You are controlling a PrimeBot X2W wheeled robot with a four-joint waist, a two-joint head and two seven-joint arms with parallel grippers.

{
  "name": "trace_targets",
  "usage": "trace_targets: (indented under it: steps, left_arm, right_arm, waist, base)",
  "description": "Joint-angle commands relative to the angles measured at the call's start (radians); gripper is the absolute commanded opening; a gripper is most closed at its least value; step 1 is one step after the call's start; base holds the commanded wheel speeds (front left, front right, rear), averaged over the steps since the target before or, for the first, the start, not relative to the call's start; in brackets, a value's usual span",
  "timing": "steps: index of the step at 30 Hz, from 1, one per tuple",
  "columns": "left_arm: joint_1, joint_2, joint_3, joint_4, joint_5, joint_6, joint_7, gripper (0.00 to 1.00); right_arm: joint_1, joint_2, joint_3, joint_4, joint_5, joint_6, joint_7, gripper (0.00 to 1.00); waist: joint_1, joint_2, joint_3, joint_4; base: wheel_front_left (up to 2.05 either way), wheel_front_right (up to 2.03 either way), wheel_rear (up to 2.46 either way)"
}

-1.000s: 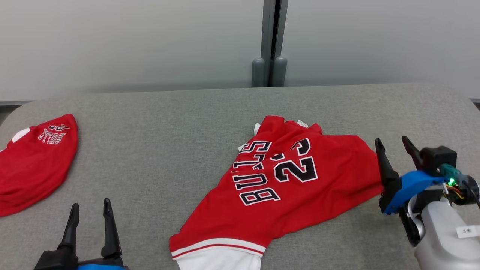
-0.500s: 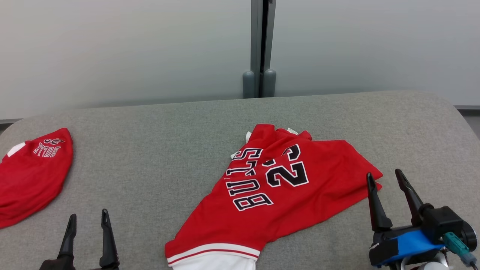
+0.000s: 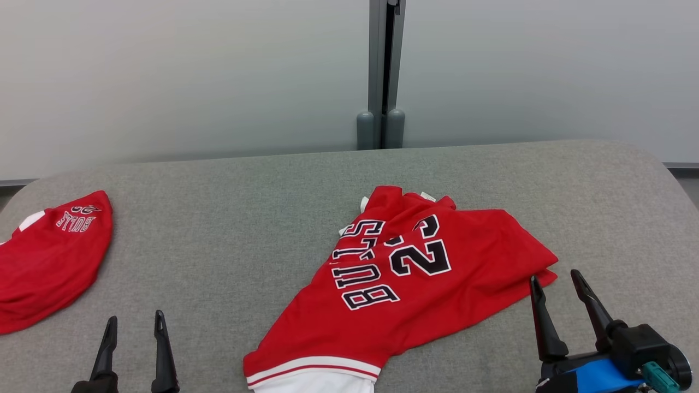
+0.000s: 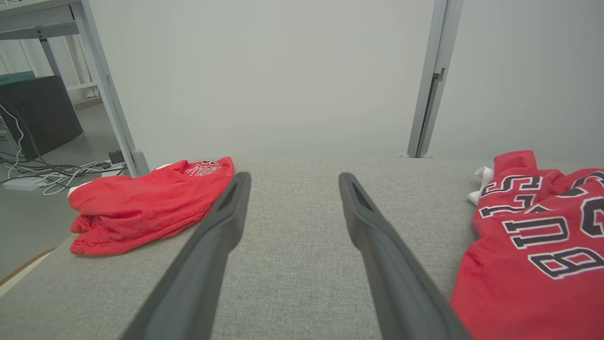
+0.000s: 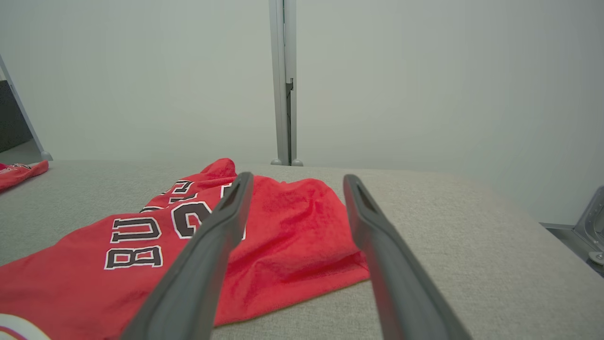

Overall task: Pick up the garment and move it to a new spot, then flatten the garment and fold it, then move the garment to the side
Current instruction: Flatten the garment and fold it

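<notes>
The garment (image 3: 415,284) is a red jersey with black and white lettering, lying crumpled and partly spread at the middle right of the grey table (image 3: 229,218). My right gripper (image 3: 555,277) stands open just off the garment's right corner, near the table's front, holding nothing. In the right wrist view the open right gripper (image 5: 297,176) frames the garment's (image 5: 283,226) right edge. My left gripper (image 3: 135,317) is open over bare table at the lower left. In the left wrist view the left gripper (image 4: 293,177) points across the table, with the garment (image 4: 533,245) to its right.
A second red jersey (image 3: 49,256) lies bunched at the table's left edge, also seen as the second jersey (image 4: 146,198) in the left wrist view. A grey post (image 3: 382,71) stands behind the table against a pale wall. Cables and a dark box (image 4: 37,118) sit on the floor at left.
The right gripper has drawn back toward the table's front, away from the garment's right side, and turned its fingers forward. The camera has shifted. The garment lies as before.
</notes>
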Motion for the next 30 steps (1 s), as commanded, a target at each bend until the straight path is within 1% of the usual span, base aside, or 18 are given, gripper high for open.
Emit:
trace_targets:
  steps: [1,4,6,7,8,9,15,19,23,30]
  left_arm:
    - [-0.001,-0.001,0.000,-0.003,0.005,0.000,-0.003,1.00]
    - [0.003,-0.001,-0.007,0.001,-0.013,-0.009,-0.003,1.00]
    - [0.014,-0.002,-0.039,0.019,-0.018,-0.019,-0.003,1.00]
    - [0.014,-0.002,-0.039,0.019,-0.018,-0.019,-0.003,1.00]
    - [0.023,-0.001,-0.071,0.042,-0.029,-0.027,-0.003,1.00]
    - [0.023,-0.001,-0.071,0.042,-0.029,-0.027,-0.003,1.00]
    - [0.063,-0.001,-0.210,0.132,-0.051,-0.055,-0.003,1.00]
    - [0.092,0.000,-0.287,0.195,-0.067,-0.063,-0.003,1.00]
    - [0.089,0.005,-0.354,0.270,-0.108,-0.071,-0.003,1.00]
    - [0.040,0.055,-0.513,0.389,-0.256,-0.068,0.000,1.00]
  right_arm:
    - [0.015,0.000,0.000,0.009,0.012,0.000,-0.003,1.00]
    - [0.016,-0.001,-0.011,0.048,0.036,0.000,-0.003,1.00]
    - [0.001,-0.001,-0.023,0.084,0.040,0.000,-0.003,1.00]
    - [0.001,-0.001,-0.023,0.084,0.040,0.000,-0.003,1.00]
    - [-0.016,-0.001,-0.031,0.125,0.032,0.000,-0.003,1.00]
    - [-0.016,-0.001,-0.031,0.125,0.032,0.000,-0.003,1.00]
    - [-0.068,-0.001,-0.078,0.257,-0.014,0.000,-0.003,1.00]
    - [-0.119,-0.018,-0.115,0.356,-0.039,0.000,-0.003,1.00]
    - [-0.160,-0.031,-0.140,0.427,-0.048,0.000,-0.003,1.00]
    - [-0.200,-0.031,-0.151,0.487,-0.051,0.000,-0.003,1.00]
  waist:
    - [0.0000,0.0001,-0.001,0.001]
    - [0.0000,0.0001,-0.001,0.001]
    - [0.0000,0.0001,0.000,0.001]
    - [0.0000,0.0001,0.000,0.001]
    - [0.0000,0.0001,0.001,0.003]
    - [0.0000,0.0001,0.001,0.003]
    - [0.0000,0.0001,0.008,0.005]
    - [0.0000,0.0001,0.013,0.009]
    - [0.0000,0.0001,0.019,0.019]
    - [0.0000,0.0001,0.028,0.027]
  base:
    - [0.00,0.00,0.00]
    - [0.00,0.00,0.00]
    - [0.00,0.00,0.00]
    - [0.00,0.00,0.00]
    - [0.00,0.00,0.00]
    - [0.00,0.00,0.00]
    - [0.00,0.00,0.00]
    - [0.00,0.00,0.00]
    - [0.00,0.00,0.00]
    - [0.00,0.00,0.00]
